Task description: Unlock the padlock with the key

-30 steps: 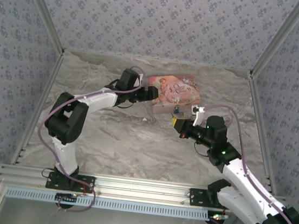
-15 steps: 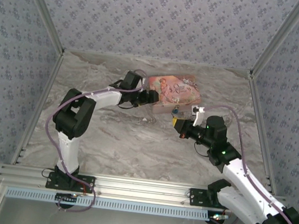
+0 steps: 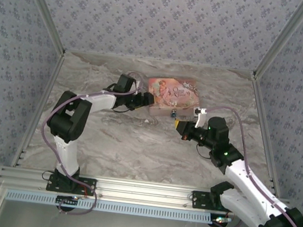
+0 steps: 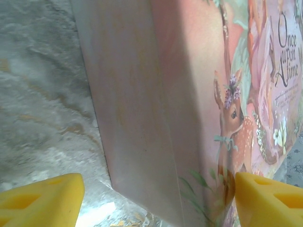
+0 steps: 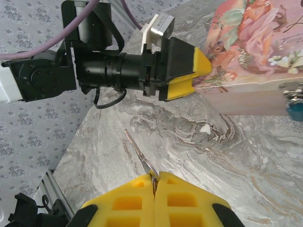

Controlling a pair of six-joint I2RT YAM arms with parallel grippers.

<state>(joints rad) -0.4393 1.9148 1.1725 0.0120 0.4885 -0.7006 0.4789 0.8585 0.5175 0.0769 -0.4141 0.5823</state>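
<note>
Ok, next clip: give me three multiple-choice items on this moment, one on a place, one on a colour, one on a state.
1. Where is the padlock?
A) at the box's front side
B) in the left gripper
C) by the arm bases
2. What colour are the gripper fingers?
A) red
B) yellow
C) white
3. How is the right gripper?
A) open
B) shut on the box
C) shut on the key

Answers:
1 A: the right wrist view shows the padlock against the box's front.
2 B: both wrist views show yellow fingers.
3 C: the fingers meet, with the key sticking out between them.
</note>
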